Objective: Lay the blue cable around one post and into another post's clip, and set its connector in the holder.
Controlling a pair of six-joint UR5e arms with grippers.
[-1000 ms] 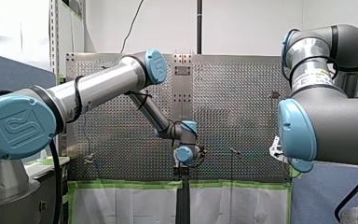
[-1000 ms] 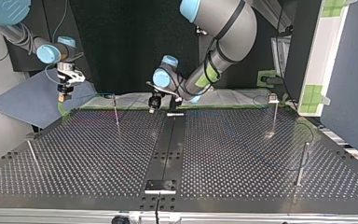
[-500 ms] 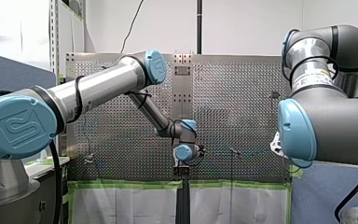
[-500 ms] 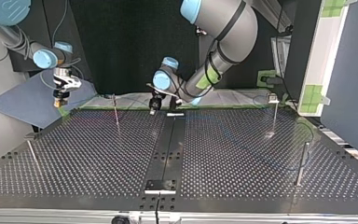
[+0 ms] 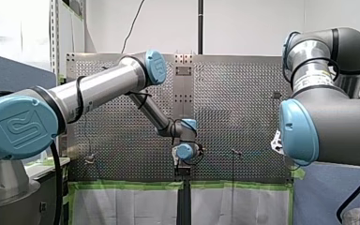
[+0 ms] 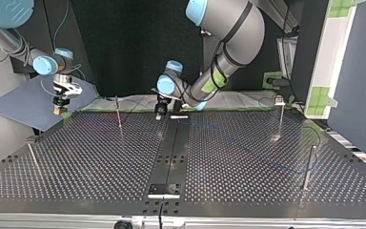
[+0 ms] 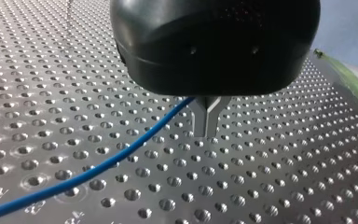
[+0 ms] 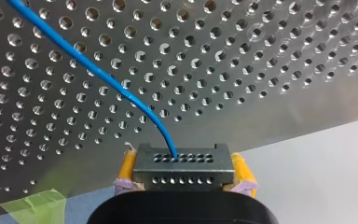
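Note:
The blue cable (image 7: pixel 98 169) runs up over the perforated plate to the root of my left gripper's (image 7: pixel 208 130) metal fingers, which are shut with the cable between them. In the top view this gripper (image 6: pixel 159 112) hangs low over the plate's far edge, beside the black centre strip. My right gripper (image 8: pixel 182 173) has its yellow pads (image 8: pixel 127 168) shut on the grey connector (image 8: pixel 179 168), out of which the blue cable (image 8: pixel 98 72) rises. It hovers past the plate's far corner at the top view's left (image 6: pixel 59 108).
Thin posts stand on the plate in the top view: one near the far edge (image 6: pixel 118 112), one at the left (image 6: pixel 32 155), two at the right (image 6: pixel 280 117) (image 6: pixel 308 167). A small silver plate (image 6: pixel 164 190) sits on the centre strip near the front edge.
In the top view my right gripper has carried the connector leftward and slightly lower. My left gripper has shifted a little to the right along the far edge.

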